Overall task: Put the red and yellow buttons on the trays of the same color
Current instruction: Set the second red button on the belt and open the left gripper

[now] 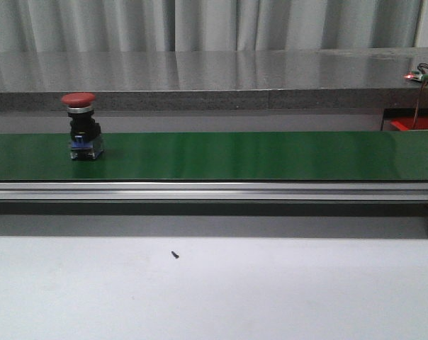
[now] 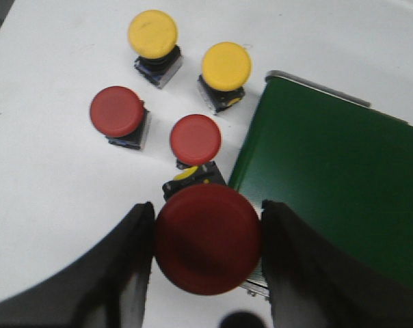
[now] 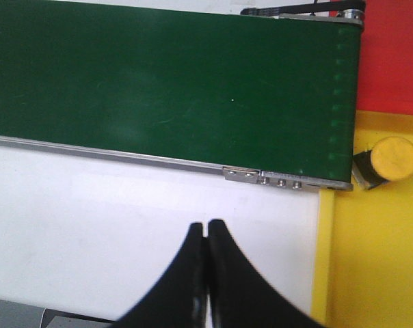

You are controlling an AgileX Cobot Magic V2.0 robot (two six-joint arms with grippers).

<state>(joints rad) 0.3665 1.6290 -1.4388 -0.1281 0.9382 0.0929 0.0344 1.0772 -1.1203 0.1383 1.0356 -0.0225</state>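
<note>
At the left end of the green conveyor belt (image 1: 235, 154) in the front view, a red button (image 1: 81, 126) stands upright on its black and blue base, well apart from the small dark speck (image 1: 175, 254) on the white table (image 1: 214, 290) below. The left wrist view shows the left gripper (image 2: 208, 239) with its jaws clamped on the cap of another red button (image 2: 208, 238), held just beside the belt's end. Past it on the white surface stand four more: a red button (image 2: 195, 139) nearest the gripper, a second red one (image 2: 117, 111) beside it, and two yellow buttons (image 2: 152, 33) (image 2: 226, 65) farther off. In the right wrist view the right gripper (image 3: 206, 232) hangs over the white table with its fingers pressed together and nothing between them. Beyond the belt's far end lie a yellow tray (image 3: 377, 260) with one yellow button (image 3: 394, 158) resting on it, and a red tray (image 3: 392, 55) alongside.
</note>
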